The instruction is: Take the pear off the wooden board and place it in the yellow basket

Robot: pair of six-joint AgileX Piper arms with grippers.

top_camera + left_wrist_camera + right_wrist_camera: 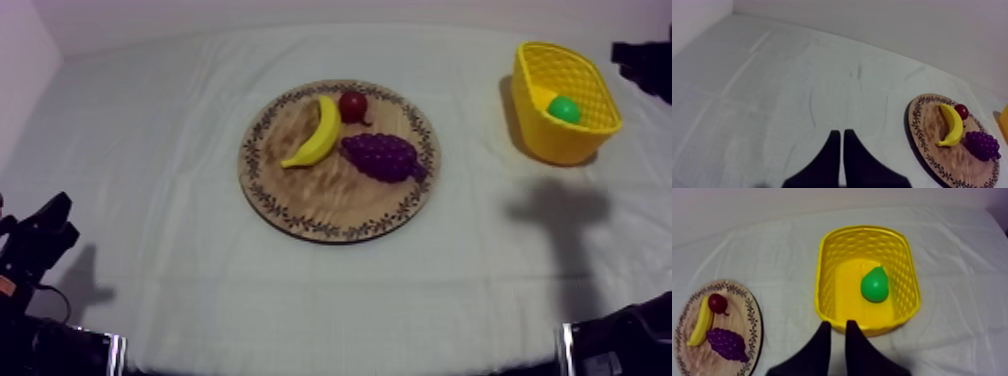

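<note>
"Right gripper [838,324] — state?"
"Fingers slightly parted, holding nothing; I see it just short of the yellow basket's [822,278] near wall. Pear [874,284]: inside, on the basket floor, beyond the fingertips."
"Room?"
"Bare cloth [972,263] all round the basket; wooden board [752,313] well apart. Right arm [645,60] enters upper right, angled down."
"Left gripper [841,132]?"
"Closed together, empty — over bare cloth."

The top view looks down at a slant on the whole surface [150,200], with the wooden board [330,205] near its middle and the yellow basket [560,145] toward the far right. The left wrist view sits low behind the left tool [841,133], facing across the bare surface toward the board. The right wrist view hangs close above the basket, behind the right tool [838,324] — all three views share the board.
</note>
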